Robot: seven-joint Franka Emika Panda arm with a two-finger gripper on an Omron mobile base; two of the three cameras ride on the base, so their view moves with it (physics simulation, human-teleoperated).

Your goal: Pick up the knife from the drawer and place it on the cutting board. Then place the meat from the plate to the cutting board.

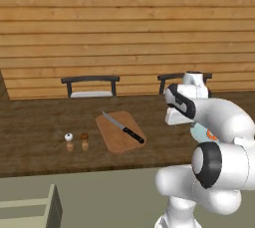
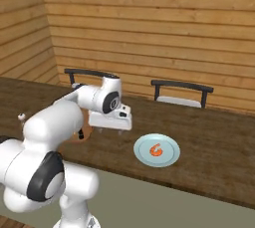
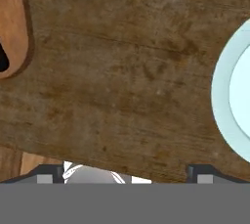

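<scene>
Bare bench (image 3: 127, 81) lies under my end effector (image 3: 124, 174), tips spread wide and empty. Knife (image 1: 124, 128) already rests on the cutting board (image 1: 119, 132) at nine o'clock; meat (image 2: 157, 149) waits on the plate (image 2: 169, 160) at three o'clock.

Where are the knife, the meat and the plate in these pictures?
knife (image 1: 124, 128): left base view, where blade meets handle.
meat (image 2: 157, 149): right base view, middle of the chunk.
plate (image 2: 143, 154): right base view, bare left rim.
</scene>
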